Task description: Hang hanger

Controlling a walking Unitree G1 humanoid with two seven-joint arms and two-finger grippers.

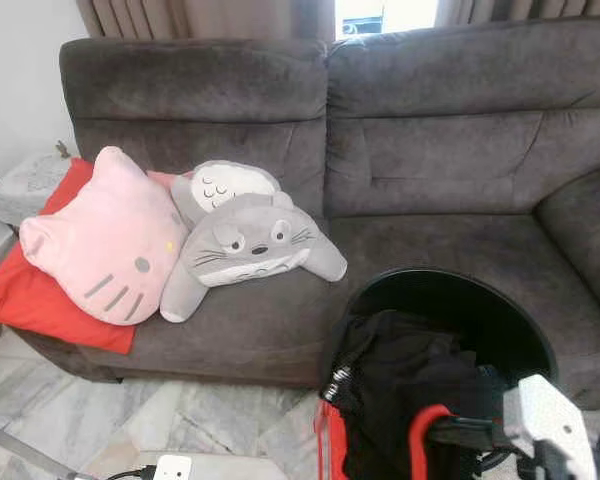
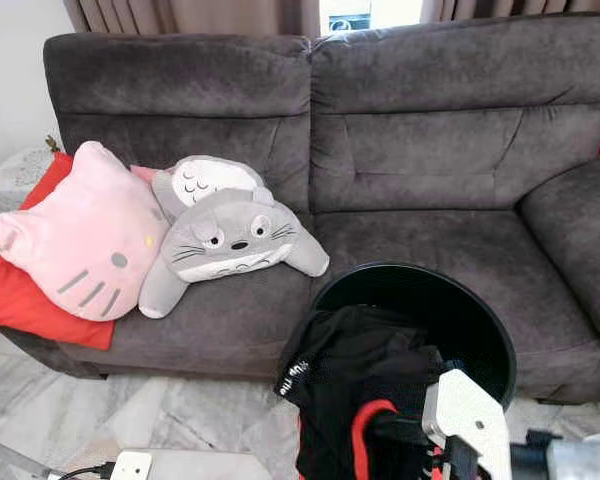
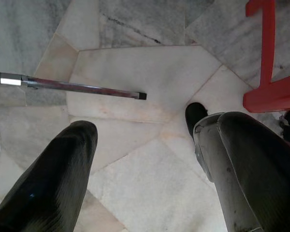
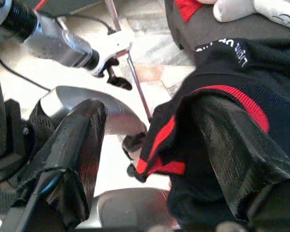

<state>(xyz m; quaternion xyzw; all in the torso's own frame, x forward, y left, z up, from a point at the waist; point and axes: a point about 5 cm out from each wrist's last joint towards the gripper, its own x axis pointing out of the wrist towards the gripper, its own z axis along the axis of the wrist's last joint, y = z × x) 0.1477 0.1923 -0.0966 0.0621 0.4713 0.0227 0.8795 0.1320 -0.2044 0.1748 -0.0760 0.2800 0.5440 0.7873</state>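
Observation:
A black garment with red trim [image 1: 410, 380] is draped over the near rim of a round black basket [image 1: 450, 280] in front of the sofa. My right gripper [image 1: 475, 435] reaches in from the lower right, right against the cloth. In the right wrist view its fingers [image 4: 147, 108] stand apart, and the black and red cloth [image 4: 241, 82] lies over one finger [image 4: 227, 145]. I cannot make out a hanger's shape. My left gripper [image 3: 145, 128] hangs open over the marble floor with nothing between its fingers.
The grey sofa [image 1: 430, 150] holds a pink cat cushion [image 1: 105, 240], a grey plush [image 1: 250, 245] and a red cushion [image 1: 40, 290]. A metal rod [image 3: 72, 87] lies on the floor. A red frame [image 3: 270, 92] stands near the left gripper.

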